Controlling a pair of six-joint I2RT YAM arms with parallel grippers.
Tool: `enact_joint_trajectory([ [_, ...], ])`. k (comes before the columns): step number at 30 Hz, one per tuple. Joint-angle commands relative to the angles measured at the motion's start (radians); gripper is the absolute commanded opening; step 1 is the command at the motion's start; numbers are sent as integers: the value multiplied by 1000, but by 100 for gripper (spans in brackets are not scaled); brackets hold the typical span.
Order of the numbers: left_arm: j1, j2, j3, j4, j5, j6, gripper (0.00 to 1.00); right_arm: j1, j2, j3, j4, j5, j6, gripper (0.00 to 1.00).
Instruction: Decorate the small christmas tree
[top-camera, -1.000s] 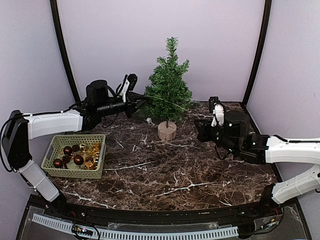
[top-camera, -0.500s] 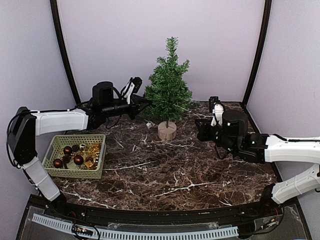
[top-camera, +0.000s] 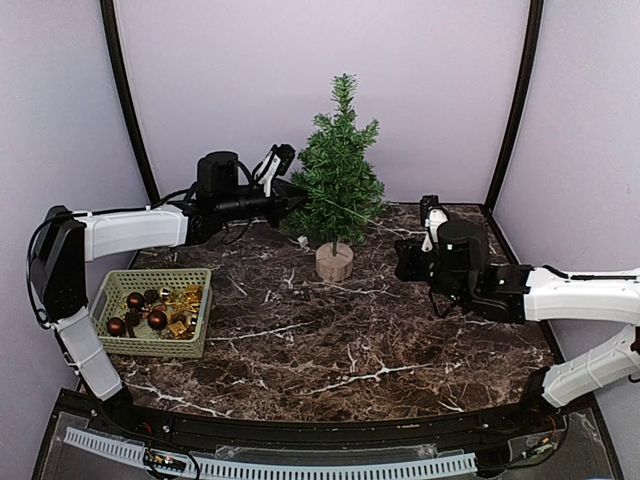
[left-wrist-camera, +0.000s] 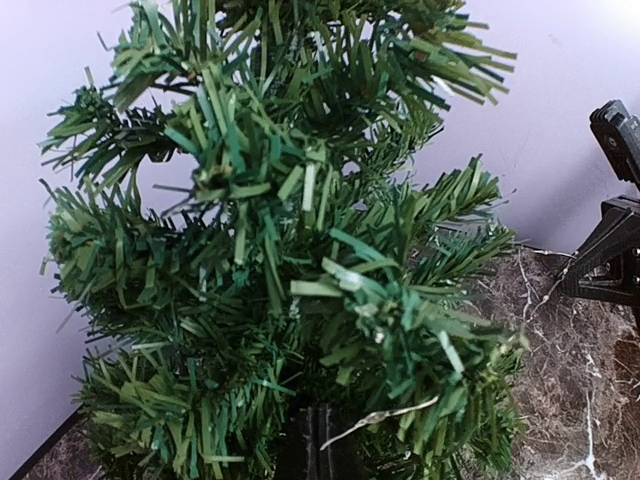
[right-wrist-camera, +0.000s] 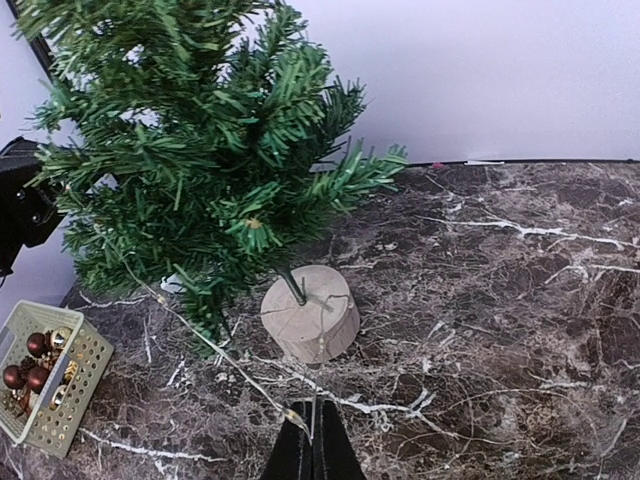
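Both pincers were pressed together on a thin wire strand (right-wrist-camera: 200, 335). The left gripper (left-wrist-camera: 318, 445) sat buried among the tree's lower left branches. The right gripper (right-wrist-camera: 312, 435) pinched the strand's other end high over the table (top-camera: 330, 350), on the tree's right.

The small christmas tree (top-camera: 338, 170) stood upright on its wooden stump (top-camera: 334, 262) near the table's far edge, about midway between the side edges. It looked light and top-heavy for so small a base, so a sideways tug on the wire would probably tip or drag it. Its bristly branches seemed springy and likely to snag the wire. The trunk or the stump would be the firm places to steady it.

A green basket (top-camera: 108, 300) of dark red baubles (top-camera: 150, 320) and gold trinkets (top-camera: 185, 300) sat near the left edge, well apart from the tree. A small pale scrap (top-camera: 300, 241) lay just beside the stump, too small to identify. The left arm crowded the tree's left side.
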Motion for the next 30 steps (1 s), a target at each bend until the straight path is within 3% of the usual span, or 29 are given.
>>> enact_joint_trajectory([
  [1, 5, 26, 63, -74, 16, 26, 0, -42, 18, 18, 1, 4, 48, 0],
  [5, 5, 41, 74, -88, 18, 30, 1, -82, 39, 13, 25, -38, 69, 0],
  [12, 5, 31, 79, -111, 1, 36, 14, -130, 76, 36, 49, -79, 66, 0],
  [23, 5, -140, -39, -77, -70, 0, 42, -193, 55, 55, 34, -104, 34, 0],
  [30, 4, -268, -184, -19, -83, -154, 63, -216, 13, 46, 28, -97, 27, 0],
])
